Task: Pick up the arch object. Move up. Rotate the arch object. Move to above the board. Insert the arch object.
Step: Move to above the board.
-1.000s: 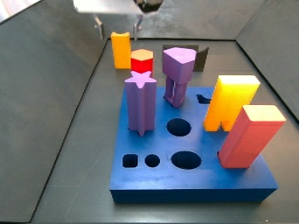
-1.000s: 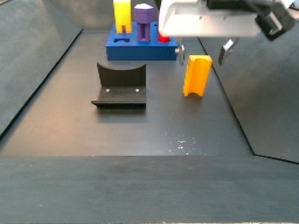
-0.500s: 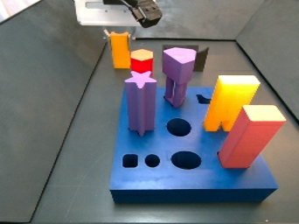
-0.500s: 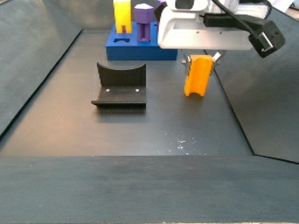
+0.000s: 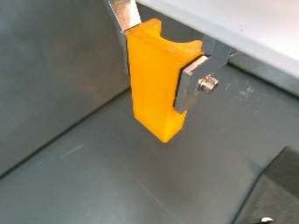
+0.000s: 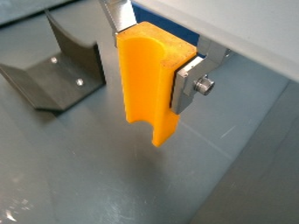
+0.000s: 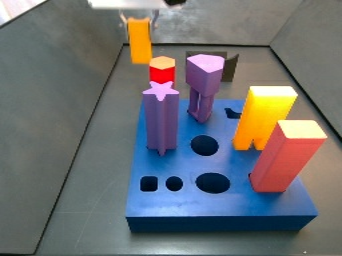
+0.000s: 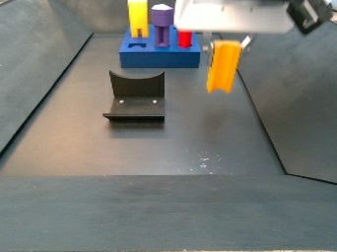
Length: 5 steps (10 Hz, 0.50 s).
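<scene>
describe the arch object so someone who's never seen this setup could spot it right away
Find the blue board crowded with tall blocks; beyond its far edge the hand hangs above the floor. The arch object is the slim orange block clamped between its fingers, lifted clear of the floor. Unlike the bigger orange block standing in the board, it is slimmer and held in mid-air.

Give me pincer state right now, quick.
Pincer: closed on the arch object, its fingers clamping both sides, lifted clear of the floor in both side views, away from the board.
</scene>
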Tool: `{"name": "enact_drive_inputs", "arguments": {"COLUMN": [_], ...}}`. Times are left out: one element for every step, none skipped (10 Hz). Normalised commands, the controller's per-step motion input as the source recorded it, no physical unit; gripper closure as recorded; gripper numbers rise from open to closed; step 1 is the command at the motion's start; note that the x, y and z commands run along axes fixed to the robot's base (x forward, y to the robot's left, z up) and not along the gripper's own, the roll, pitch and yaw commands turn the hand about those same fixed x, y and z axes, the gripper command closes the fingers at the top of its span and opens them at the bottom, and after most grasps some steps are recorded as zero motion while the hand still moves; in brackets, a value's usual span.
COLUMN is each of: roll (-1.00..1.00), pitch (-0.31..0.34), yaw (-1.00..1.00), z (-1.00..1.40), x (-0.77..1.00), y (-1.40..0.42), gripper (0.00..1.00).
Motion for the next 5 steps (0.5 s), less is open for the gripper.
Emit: {"name": "enact_drive_inputs", "arguments": {"roll": [-0.13,-0.13,-0.13,-0.13,-0.13], "pitch": [0.073,0.075,0.076,0.073,0.073], "yaw": [-0.03,-0.03,-0.03,-0.03,-0.03], "z": [1.00,1.00,1.00,1.00,1.00], "x": [0.09,0.09,0.09,0.09,0.08], "y": [0.01,0.01,0.01,0.01,0.00], "gripper": [1.00,1.00,1.00,1.00,1.00]}}
